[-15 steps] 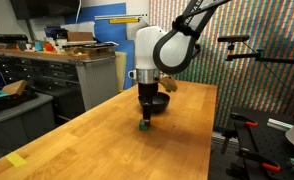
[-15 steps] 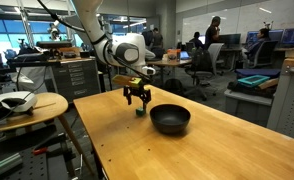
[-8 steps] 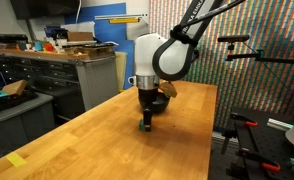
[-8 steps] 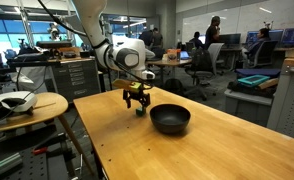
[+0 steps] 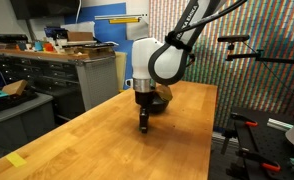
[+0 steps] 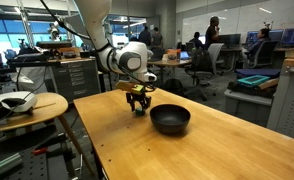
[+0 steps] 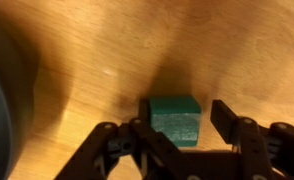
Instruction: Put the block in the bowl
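Note:
The small dark green block (image 7: 174, 120) rests on the wooden table (image 5: 107, 140). In the wrist view it lies between my gripper's (image 7: 182, 126) fingers. The left finger touches its side, while a narrow gap remains at the right finger (image 7: 227, 118). The jaws are partly closed around it and still open. In both exterior views the gripper (image 5: 143, 122) (image 6: 138, 106) is low over the table and in one of them it hides most of the block. The glossy black bowl (image 6: 170, 119) sits on the table right beside the gripper. Its dark rim (image 7: 2, 95) shows at the left edge of the wrist view.
A round side table (image 6: 49, 104) with a white object stands beyond the table's edge. A workbench with drawers (image 5: 77, 60) is behind. A yellow tape mark (image 5: 17, 160) lies near the front corner. People sit at desks far off.
The gripper has come down around the block and its jaws have narrowed from wide open. Block and bowl have not moved.

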`<action>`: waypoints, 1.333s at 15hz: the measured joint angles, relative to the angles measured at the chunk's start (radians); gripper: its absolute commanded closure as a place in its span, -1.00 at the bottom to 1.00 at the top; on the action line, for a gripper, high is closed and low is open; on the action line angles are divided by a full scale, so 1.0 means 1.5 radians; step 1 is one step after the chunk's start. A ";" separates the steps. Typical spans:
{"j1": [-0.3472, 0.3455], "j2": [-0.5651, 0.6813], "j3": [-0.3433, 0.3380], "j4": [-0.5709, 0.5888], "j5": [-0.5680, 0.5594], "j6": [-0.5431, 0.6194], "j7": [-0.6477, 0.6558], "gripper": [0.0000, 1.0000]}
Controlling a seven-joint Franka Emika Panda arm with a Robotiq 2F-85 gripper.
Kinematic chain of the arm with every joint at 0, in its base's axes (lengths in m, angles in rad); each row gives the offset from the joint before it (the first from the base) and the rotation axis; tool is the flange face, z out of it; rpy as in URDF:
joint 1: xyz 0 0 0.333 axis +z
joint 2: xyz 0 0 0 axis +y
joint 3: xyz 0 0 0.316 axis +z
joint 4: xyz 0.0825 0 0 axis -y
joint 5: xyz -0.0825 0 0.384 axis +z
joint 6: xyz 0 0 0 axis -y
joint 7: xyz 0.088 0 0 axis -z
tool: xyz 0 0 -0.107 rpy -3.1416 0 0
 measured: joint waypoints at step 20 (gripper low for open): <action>-0.014 -0.124 -0.053 0.008 0.000 -0.037 0.011 0.57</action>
